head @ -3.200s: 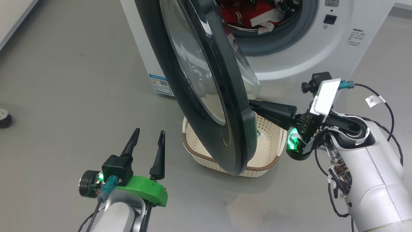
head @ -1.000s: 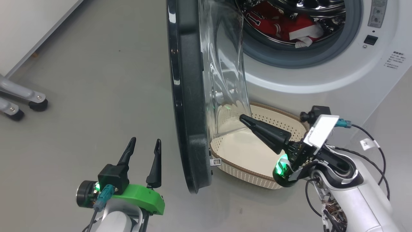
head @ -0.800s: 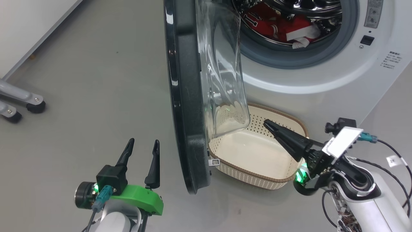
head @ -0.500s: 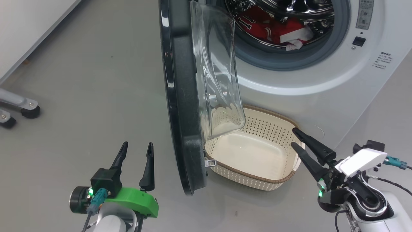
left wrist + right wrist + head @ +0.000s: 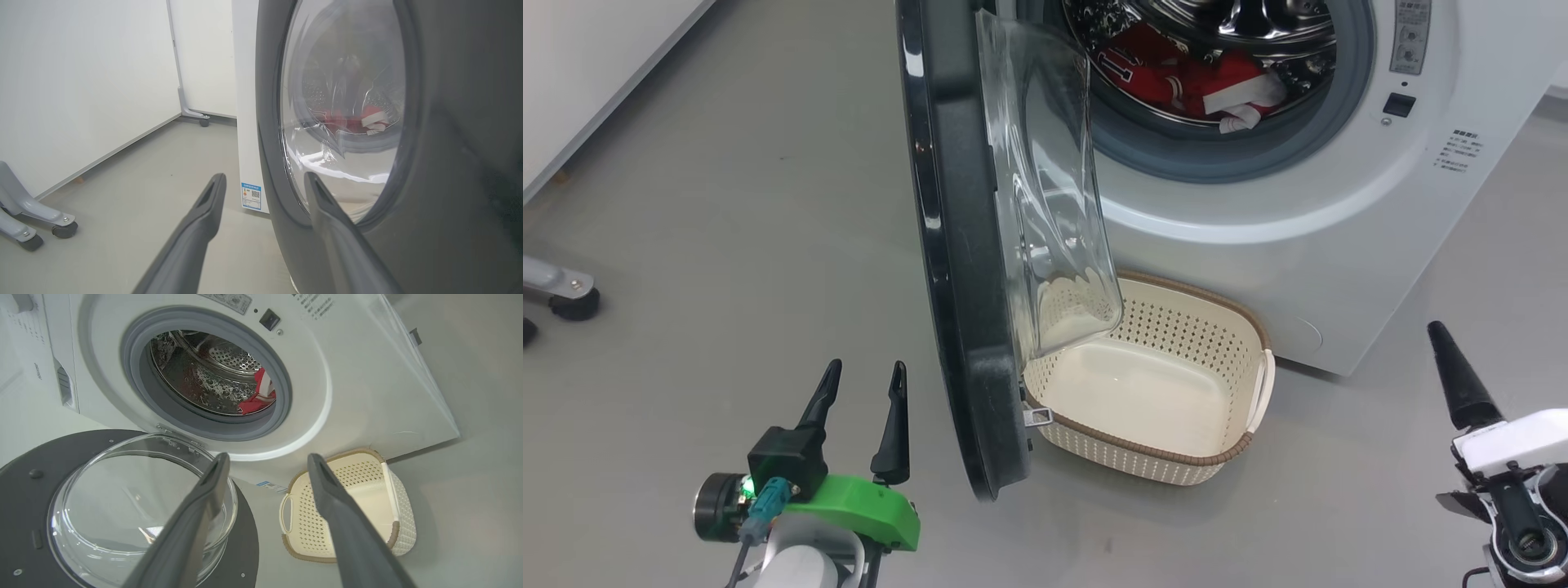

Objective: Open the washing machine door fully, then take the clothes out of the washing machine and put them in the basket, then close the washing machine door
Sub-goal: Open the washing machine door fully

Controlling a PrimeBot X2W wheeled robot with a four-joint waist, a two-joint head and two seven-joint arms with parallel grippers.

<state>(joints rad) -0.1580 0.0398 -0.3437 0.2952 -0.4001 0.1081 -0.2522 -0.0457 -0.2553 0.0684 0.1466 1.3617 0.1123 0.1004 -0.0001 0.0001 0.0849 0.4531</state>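
The left gripper [image 5: 866, 365] stood spread and empty, the open door [image 5: 947, 245] edge-on just to its right. The right gripper [image 5: 268, 455], also spread, held nothing; ahead sat the basket [image 5: 295, 548], with the clothes [image 5: 258, 401] beyond in the washer [image 5: 351, 388].

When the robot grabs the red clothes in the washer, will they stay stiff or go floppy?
Probably floppy: the red clothes lie crumpled in the drum, so they should droop and dangle. Likely light, since they look like thin cloth. The loose white strip might snag on the grey door seal.
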